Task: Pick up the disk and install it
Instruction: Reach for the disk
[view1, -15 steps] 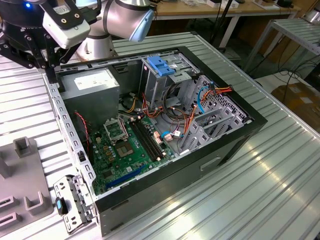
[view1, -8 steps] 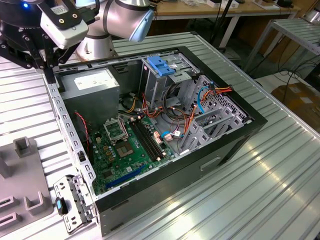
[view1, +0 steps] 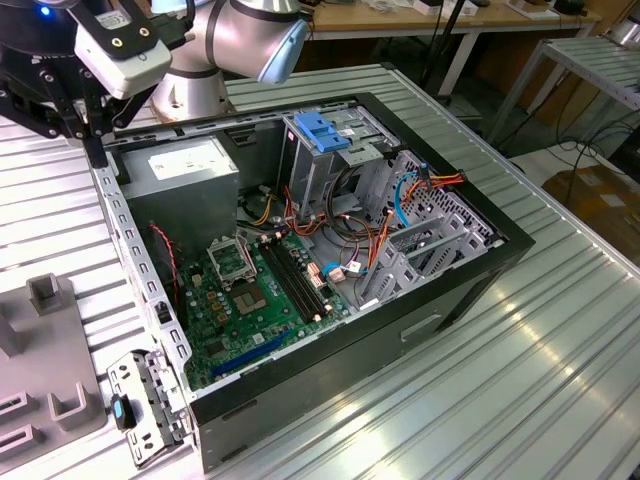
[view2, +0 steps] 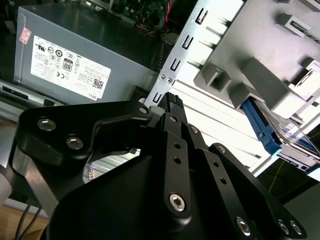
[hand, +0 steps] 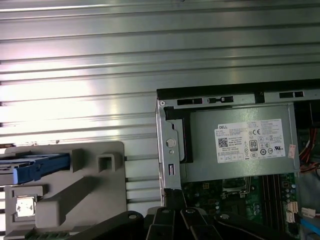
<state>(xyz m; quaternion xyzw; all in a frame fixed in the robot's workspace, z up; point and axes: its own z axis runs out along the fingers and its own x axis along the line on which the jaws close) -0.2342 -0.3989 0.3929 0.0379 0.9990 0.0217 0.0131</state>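
The disk (hand: 30, 169) is a dark drive with bright blue side rails, lying in a slot of a grey fixture (hand: 95, 195) on the ribbed table beside the open computer case (view1: 330, 250). In the second wrist view the disk (view2: 292, 145) shows its blue rail and labelled face at the fixture's (view2: 250, 65) edge. My gripper (view1: 97, 150) hangs above the case's rear corner by the power supply, well apart from the disk. Its black fingers meet at one tip (view2: 172, 100), shut with nothing between them. That tip (hand: 172, 195) sits over the case wall.
The grey power supply (view1: 190, 170) fills the case corner below my gripper. A tall metal cage topped by a light-blue plastic block (view1: 320, 130) stands at the back. Metal drive bays (view1: 425, 245), cables and the green motherboard (view1: 260, 300) lie inside. The grey fixture (view1: 45, 350) is at the exterior view's left.
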